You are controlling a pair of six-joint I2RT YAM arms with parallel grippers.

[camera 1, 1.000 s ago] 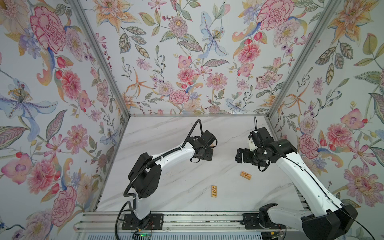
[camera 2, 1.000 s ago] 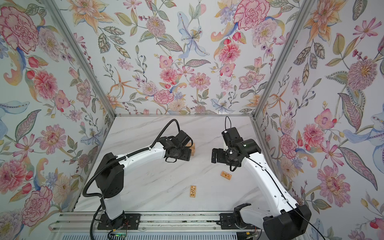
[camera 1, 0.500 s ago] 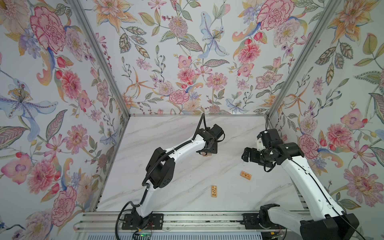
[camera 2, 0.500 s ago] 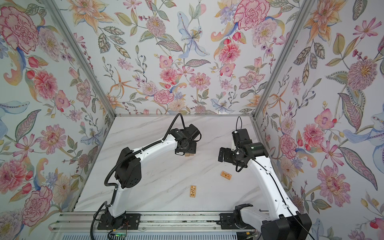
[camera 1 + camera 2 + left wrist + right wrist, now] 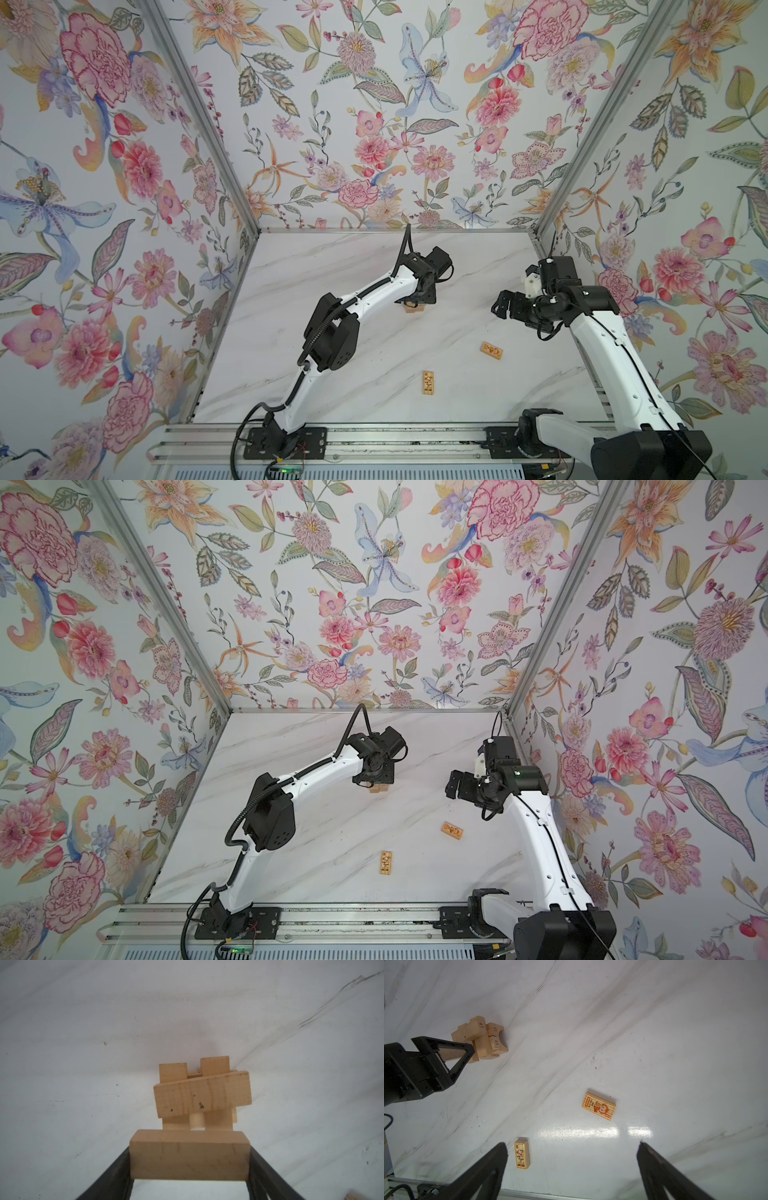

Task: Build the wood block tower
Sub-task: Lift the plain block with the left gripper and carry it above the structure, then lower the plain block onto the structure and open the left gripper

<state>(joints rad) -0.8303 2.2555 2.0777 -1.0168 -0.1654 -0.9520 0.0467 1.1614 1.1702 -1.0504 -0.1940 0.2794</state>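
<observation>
Near the white marble tabletop's [image 5: 332,270] middle, your left tool [image 5: 189,1157] is clamping a plain light-tan oblong wooden block [image 5: 189,1145] just beside the small crossed-brick wooden tower [image 5: 202,1093]. Your right tool [image 5: 572,1145] is hovering, jaws apart, near two orange printed wooden blocks [image 5: 598,1107].

The tower [image 5: 413,308] was placed toward the back middle of the worktop [image 5: 332,270], beneath the left tool [image 5: 189,1153], in which a plain block [image 5: 187,1161] was gripped just beside the tower's upper layer. Nearer the front, the right loose block [image 5: 491,350] was laid below the right tool [image 5: 503,305]. The front loose block [image 5: 429,382] was laid left of it, well apart.
</observation>
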